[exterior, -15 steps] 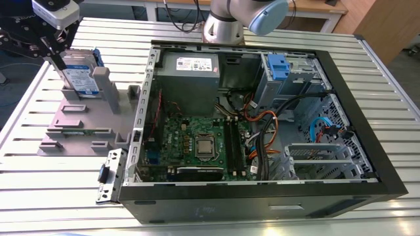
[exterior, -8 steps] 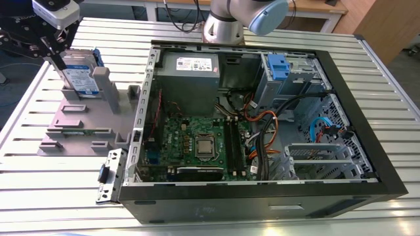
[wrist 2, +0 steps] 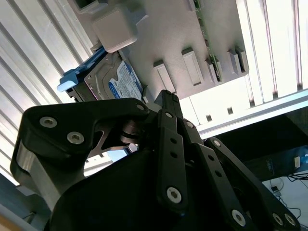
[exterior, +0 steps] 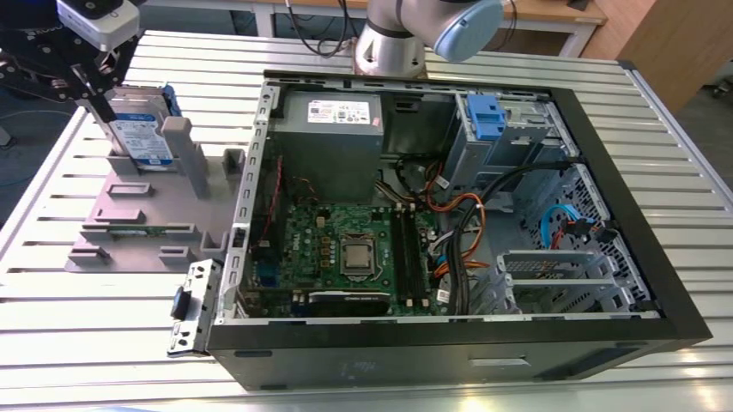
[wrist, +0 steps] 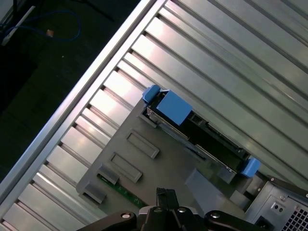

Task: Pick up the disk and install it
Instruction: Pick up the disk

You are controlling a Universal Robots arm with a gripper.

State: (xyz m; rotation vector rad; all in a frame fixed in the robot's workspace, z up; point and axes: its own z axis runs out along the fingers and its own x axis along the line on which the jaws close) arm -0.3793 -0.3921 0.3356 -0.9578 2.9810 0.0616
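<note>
Black metal computer case [exterior: 458, 343], side panel off, lies flat on the ribbed aluminium tabletop [exterior: 206, 51] with its interior facing up.

Inside the case:
- grey metal power-supply box with a white sticker [exterior: 332, 129] at the far end
- green motherboard [exterior: 343, 249] in the near half
- blue plastic bracket [exterior: 486, 112] in the drive bay, at the far corner toward the exterior view's right
- orange and black cables [exterior: 456, 206] running between motherboard and bay

Silver-and-blue arm [exterior: 396, 39] rises just beyond the case's far wall.

Outside the case, along its wall on the exterior view's left, is a grey plastic stand with upright posts [exterior: 137, 202]. A narrow green circuit strip [wrist: 120, 191] sits in one of the stand's slots.

The disk [exterior: 147, 133] is a flat silver metal hard drive with a white-and-blue label and a blue plastic frame. It stands on edge in the far end of the stand, outside the case, not installed. The first wrist view shows it edge-on, a blue tab at each end.

The black claw [exterior: 98, 101] is shut above the stand, in front of the disk's labelled face and clear of it. In the second wrist view its linkage overlaps the labelled face. This is not contact, though the angle is crowded. The claw is not clamped on the disk.
</note>
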